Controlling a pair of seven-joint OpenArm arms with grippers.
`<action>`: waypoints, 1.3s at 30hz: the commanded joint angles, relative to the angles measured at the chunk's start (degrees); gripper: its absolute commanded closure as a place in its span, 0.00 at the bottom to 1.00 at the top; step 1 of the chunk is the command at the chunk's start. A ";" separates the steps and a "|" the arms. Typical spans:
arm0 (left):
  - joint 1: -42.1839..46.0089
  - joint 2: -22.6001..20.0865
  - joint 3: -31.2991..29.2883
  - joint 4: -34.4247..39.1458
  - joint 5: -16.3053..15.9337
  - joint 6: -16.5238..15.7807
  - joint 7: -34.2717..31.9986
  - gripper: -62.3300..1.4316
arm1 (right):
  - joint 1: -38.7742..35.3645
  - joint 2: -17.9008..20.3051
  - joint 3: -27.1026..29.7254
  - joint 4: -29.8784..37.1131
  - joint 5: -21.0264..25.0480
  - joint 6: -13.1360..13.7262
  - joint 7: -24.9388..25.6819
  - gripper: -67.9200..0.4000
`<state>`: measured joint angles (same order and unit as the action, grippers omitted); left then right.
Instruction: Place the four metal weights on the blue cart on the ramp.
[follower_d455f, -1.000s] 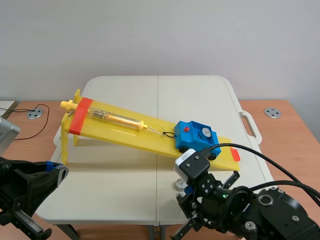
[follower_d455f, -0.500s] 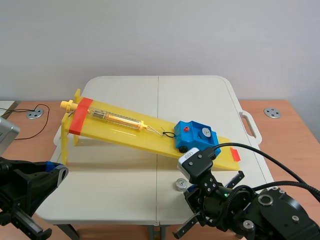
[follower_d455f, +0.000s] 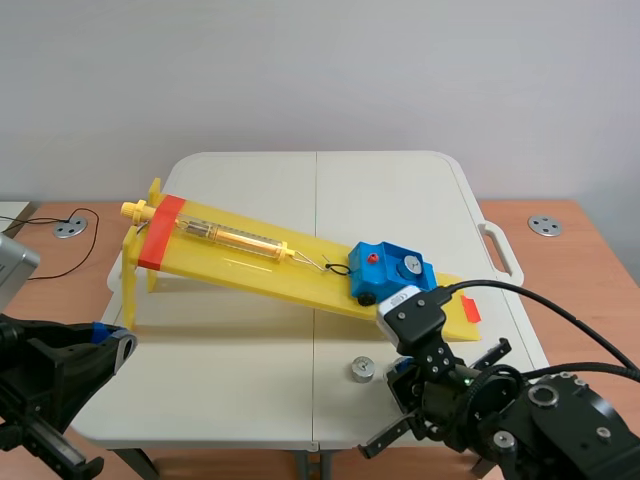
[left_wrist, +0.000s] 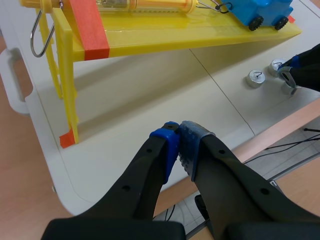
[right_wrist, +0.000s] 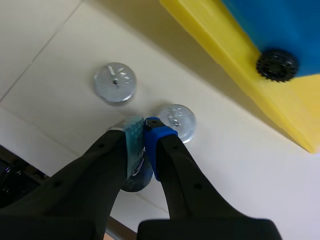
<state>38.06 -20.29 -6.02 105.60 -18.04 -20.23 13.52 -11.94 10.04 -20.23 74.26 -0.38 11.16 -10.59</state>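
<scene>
The blue cart (follower_d455f: 390, 270) sits low on the yellow ramp (follower_d455f: 250, 262), with one metal weight (follower_d455f: 408, 266) on its top. My right gripper (right_wrist: 144, 126) is shut with nothing between its pads, its tips just over the table beside one weight (right_wrist: 178, 122). A second weight (right_wrist: 115, 82) lies ahead and to the side, also seen on the table (follower_d455f: 361, 369). A round shape (right_wrist: 136, 182) under the fingers is mostly hidden. My left gripper (left_wrist: 180, 135) hangs shut over the table's near left corner, far from the weights (left_wrist: 256, 77).
A spring scale (follower_d455f: 230, 238) lies along the ramp, hooked to the cart by a wire. The ramp's tall legs (left_wrist: 67, 100) stand ahead of my left gripper. The white table's near edge (follower_d455f: 230, 440) runs close to both arms. A handle (follower_d455f: 500, 250) sticks out at its right side.
My right arm has shifted to the right along the table's near edge, uncovering the weight on the table that it partly hid. The left arm has not moved.
</scene>
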 joint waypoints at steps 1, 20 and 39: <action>-1.75 0.42 -0.85 4.04 -2.93 -1.64 -4.63 0.93 | 4.31 2.19 2.64 5.92 3.39 -2.58 2.78 0.98; -1.75 0.42 -0.85 4.04 -2.93 -1.64 -4.63 0.93 | 3.04 2.69 3.04 14.19 3.82 -2.16 -1.73 0.79; -1.75 0.42 -0.85 4.04 -2.93 -1.64 -4.63 0.93 | -10.80 5.66 7.50 32.22 9.33 -2.19 -6.82 0.59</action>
<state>38.06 -20.29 -6.02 105.60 -18.04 -20.23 13.50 -23.09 13.19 -15.90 102.17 5.52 11.16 -21.15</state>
